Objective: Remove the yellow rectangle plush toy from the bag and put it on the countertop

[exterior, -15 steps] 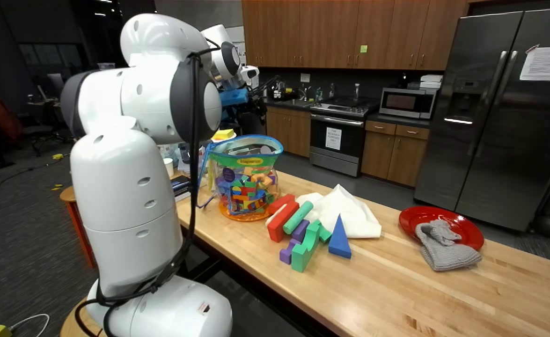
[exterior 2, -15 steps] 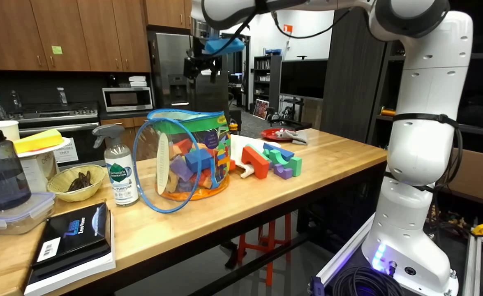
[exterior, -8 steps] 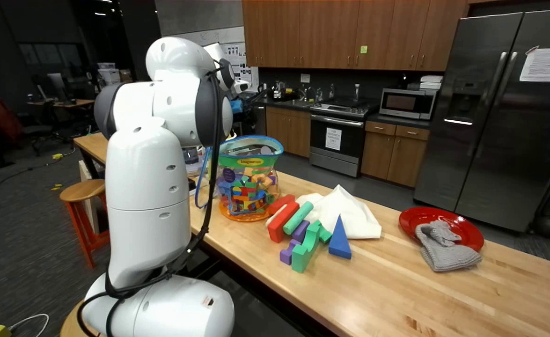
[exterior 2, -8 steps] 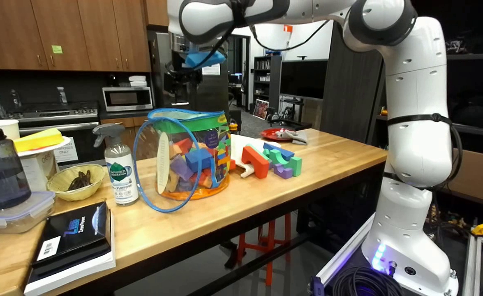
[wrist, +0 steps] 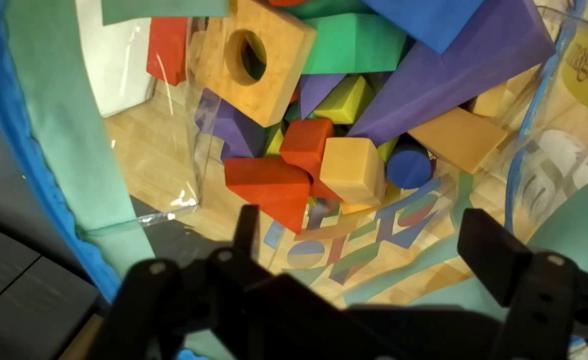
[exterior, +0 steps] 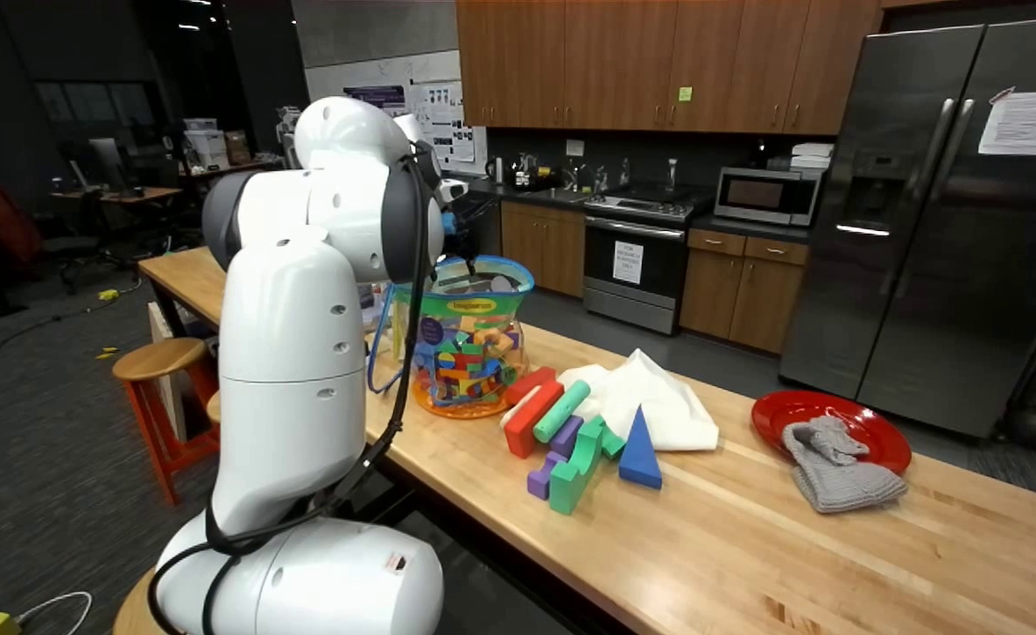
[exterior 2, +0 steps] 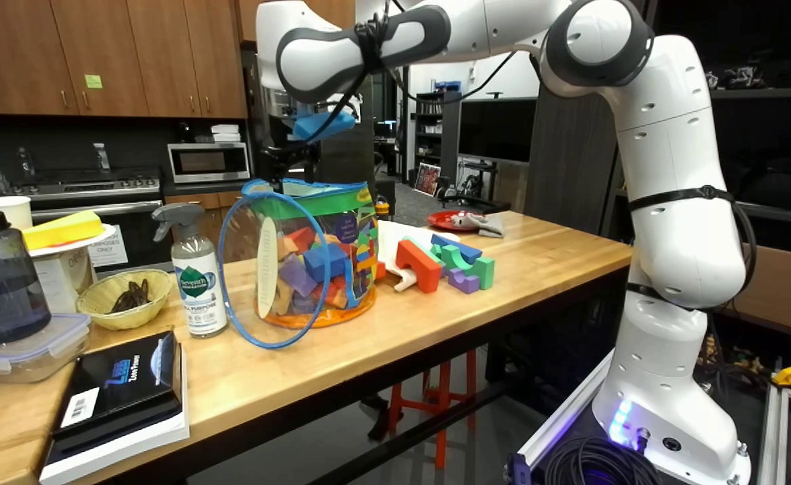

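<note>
Gripper [wrist: 361, 220]: above the mouth of the bag [exterior 2: 338, 201], pointing down, its two fingers [wrist: 491, 252] spread wide apart.
Fingertips: near the bag's blue rim in both exterior views; whether they touch it cannot be told.
Yellow toy block [wrist: 345, 101]: inside the bag, ahead of the fingertips and apart from them, between a holed wooden block [wrist: 278, 57] and a long purple wedge [wrist: 449, 75]; partly covered, so its full shape cannot be told.
Wooden cube [wrist: 351, 167] and red wedge [wrist: 272, 186]: also in the bag, closer to the fingertips than the yellow toy block in the wrist view.
Countertop [exterior: 729, 547]: below the gripper, under the bag.
Loose blocks [exterior: 582, 459]: below the gripper and to one side, just beside the bag.
Spray bottle [exterior 2: 196, 289]: below the gripper, across the bag from the loose blocks.
Red plate [exterior: 778, 407] with grey cloth [exterior: 844, 481]: well apart from the gripper, past the loose blocks.
</note>
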You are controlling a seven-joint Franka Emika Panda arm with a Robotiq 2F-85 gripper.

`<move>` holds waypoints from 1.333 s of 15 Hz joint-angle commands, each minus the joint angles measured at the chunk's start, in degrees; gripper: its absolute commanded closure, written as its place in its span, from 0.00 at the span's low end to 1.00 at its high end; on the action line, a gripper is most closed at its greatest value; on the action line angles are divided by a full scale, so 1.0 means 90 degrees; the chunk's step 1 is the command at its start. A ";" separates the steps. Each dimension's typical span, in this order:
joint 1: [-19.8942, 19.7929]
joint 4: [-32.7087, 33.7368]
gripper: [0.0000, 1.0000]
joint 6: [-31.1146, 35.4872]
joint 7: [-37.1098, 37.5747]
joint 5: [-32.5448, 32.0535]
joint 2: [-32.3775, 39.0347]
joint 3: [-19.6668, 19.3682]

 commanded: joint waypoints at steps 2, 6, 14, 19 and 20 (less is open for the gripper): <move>0.0161 -0.0240 0.00 0.0071 -0.0011 0.0104 0.0051 -0.0148; 0.0193 -0.0556 0.00 0.0392 0.0134 0.0125 0.0062 -0.0169; 0.0165 -0.0759 0.00 0.0842 0.0162 0.0146 0.0229 -0.0265; 0.0188 -0.0811 0.00 0.1032 0.0088 0.0054 0.0328 -0.0342; 0.0210 -0.0708 0.00 0.0911 0.0114 0.0102 0.0396 -0.0338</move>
